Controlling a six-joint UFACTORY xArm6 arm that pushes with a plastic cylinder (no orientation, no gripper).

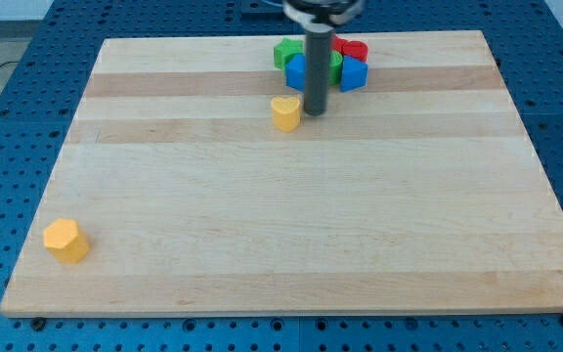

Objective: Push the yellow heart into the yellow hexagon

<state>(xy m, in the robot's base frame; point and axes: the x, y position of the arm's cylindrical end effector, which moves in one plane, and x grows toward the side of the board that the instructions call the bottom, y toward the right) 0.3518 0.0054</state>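
Pale striped wood worktop (291, 244) on blue pegboard. Yellow heart (285, 112), upper centre, lobes toward the frame's top, no clear long axis. Dark rod vertical; my tip (315, 114) just right of heart, contact unclear. No jaws on this end effector, holds nothing. Yellow hexagon (65, 240) lower left, well apart. Green, blue, red blocks (345, 65) clustered behind rod.

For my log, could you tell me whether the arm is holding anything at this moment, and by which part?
Nothing is held. My tip stands just to the view's right of the yellow heart; whether they touch cannot be told.
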